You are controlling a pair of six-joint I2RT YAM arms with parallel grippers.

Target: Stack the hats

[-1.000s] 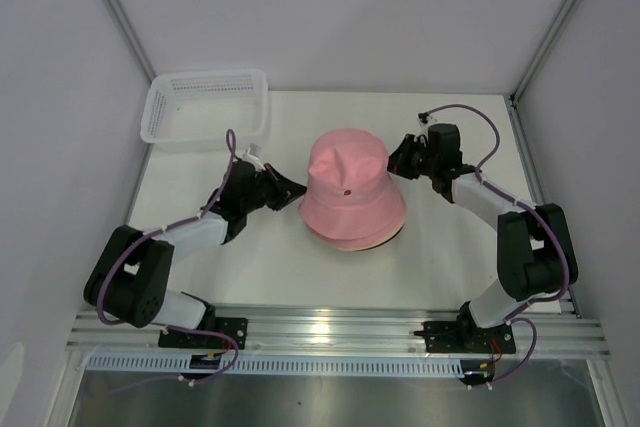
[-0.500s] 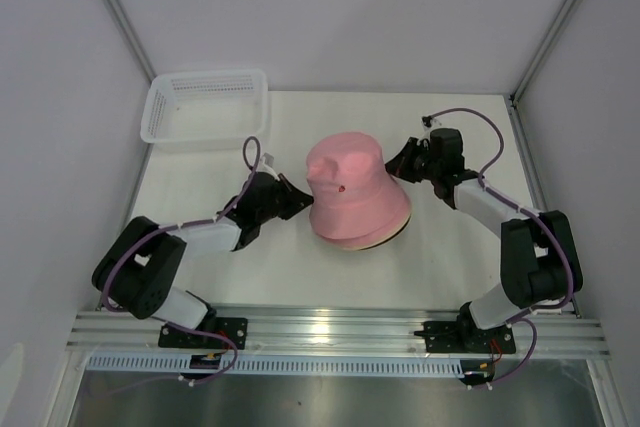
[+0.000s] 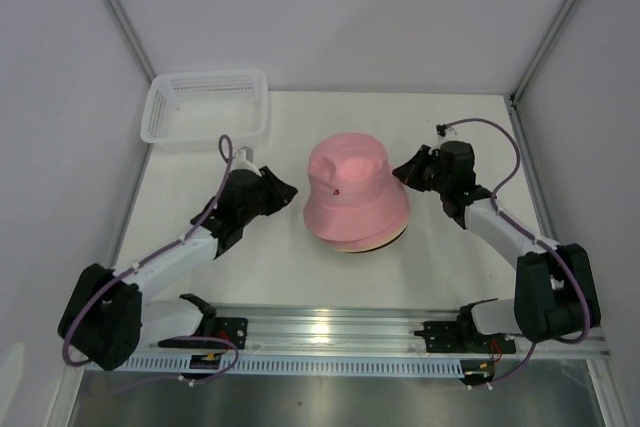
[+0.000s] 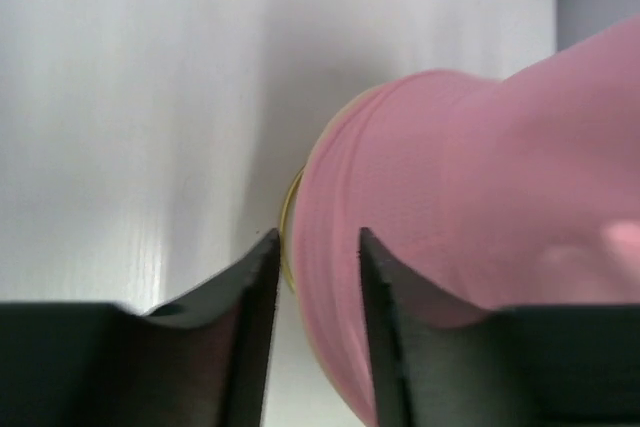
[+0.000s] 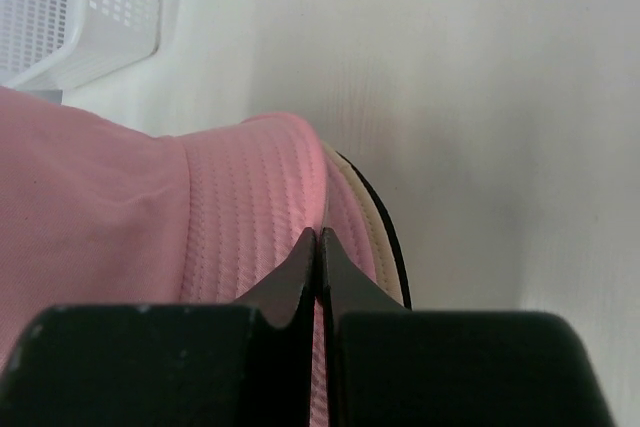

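The hats stand as one stack in the middle of the table. A pink hat (image 3: pixel 350 187) with a small dark mark is on top. In the right wrist view, under the top pink brim (image 5: pixel 240 217) show a second pink brim (image 5: pixel 343 213), a beige brim (image 5: pixel 367 230) and a thin black edge (image 5: pixel 393 237). My left gripper (image 3: pixel 292 190) is open and empty just left of the stack, and the pink brim (image 4: pixel 450 197) lies just past its tips (image 4: pixel 312 237). My right gripper (image 3: pixel 398 171) is shut at the stack's right side, with its tips (image 5: pixel 320 235) right over the pink brim.
A white mesh basket (image 3: pixel 205 105) stands at the back left of the table and also shows in the right wrist view (image 5: pixel 70 7). Grey walls close in both sides and the back. The arms' mounting rail (image 3: pixel 340 327) runs along the near edge.
My left gripper has drawn back a little to the left, away from the stack. My right arm has shifted slightly right and toward the front. The stack sits a little flatter.
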